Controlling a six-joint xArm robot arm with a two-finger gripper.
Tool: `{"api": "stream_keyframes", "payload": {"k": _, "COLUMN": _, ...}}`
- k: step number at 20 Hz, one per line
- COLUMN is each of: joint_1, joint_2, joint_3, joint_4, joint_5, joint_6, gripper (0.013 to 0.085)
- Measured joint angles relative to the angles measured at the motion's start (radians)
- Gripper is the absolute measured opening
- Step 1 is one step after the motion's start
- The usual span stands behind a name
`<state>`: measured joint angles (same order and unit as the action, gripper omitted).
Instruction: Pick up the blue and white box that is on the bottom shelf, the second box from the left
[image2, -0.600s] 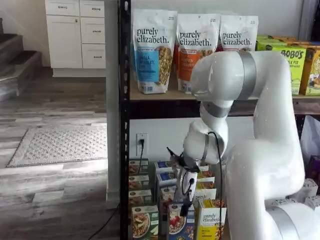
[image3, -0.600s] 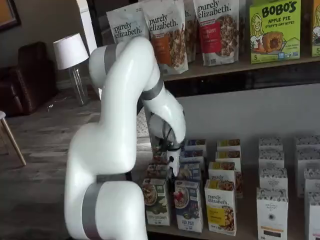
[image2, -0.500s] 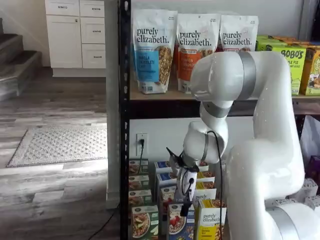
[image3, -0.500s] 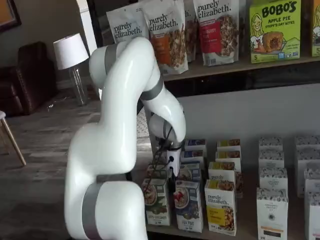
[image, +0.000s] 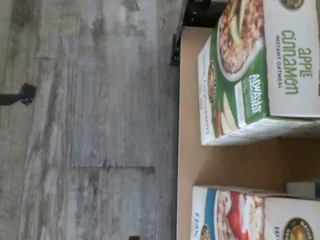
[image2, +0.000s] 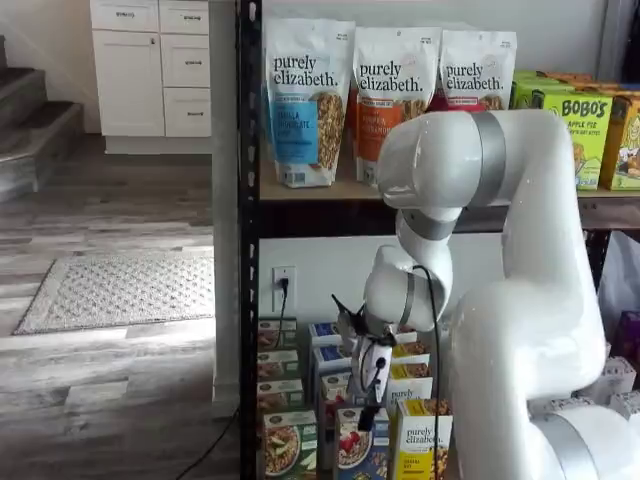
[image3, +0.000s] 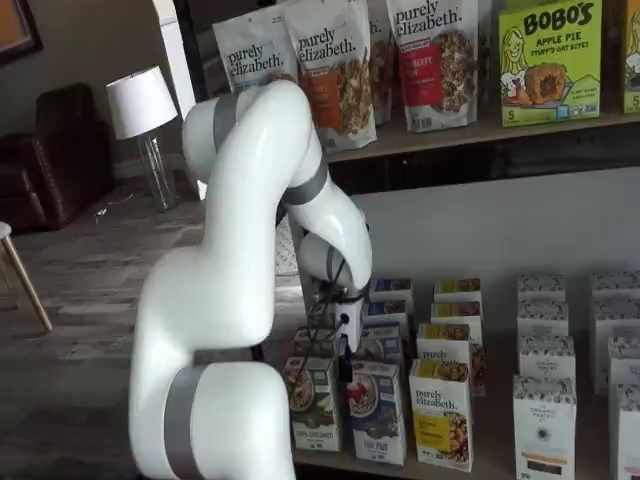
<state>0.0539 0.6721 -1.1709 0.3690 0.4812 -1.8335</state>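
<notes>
My wrist camera looks down on a green and white cardboard box (image: 255, 70) printed "APPLE cinnamon INSTANT OATMEAL", with a bowl of oats and apple slices pictured on it. It stands on the plain brown board of the bottom shelf (image: 235, 165), and beyond the shelf's edge lies grey wood-grain flooring (image: 90, 120).

Just beside the green box, with a strip of bare board between them, is the blue and white box (image: 235, 215) — a cardboard carton showing oats and red berries; its lettering is cut off there. In both shelf views it stands in the front row (image3: 377, 410), between the green box (image3: 313, 402) and a yellow and white box marked "purely elizabeth" (image3: 441, 413).

My gripper (image2: 368, 405) hangs over that front row, a black cable looping beside it. Its dark fingers show side-on, so no gap can be made out there — yet my jaws stand spread wide, with no box between them.

On the wooden tier above sit glossy "purely elizabeth" granola bags (image2: 308, 100) and green "BOBO'S" apple pie boxes (image3: 549, 60).
</notes>
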Motion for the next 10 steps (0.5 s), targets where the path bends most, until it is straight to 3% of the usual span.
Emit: {"api": "stream_keyframes", "payload": {"k": 10, "joint_1": -0.012, "joint_2": 0.095, "joint_3": -0.102, "joint_4": -0.031, "joint_5": 0.006, "joint_6": 0.016, "gripper": 0.085}}
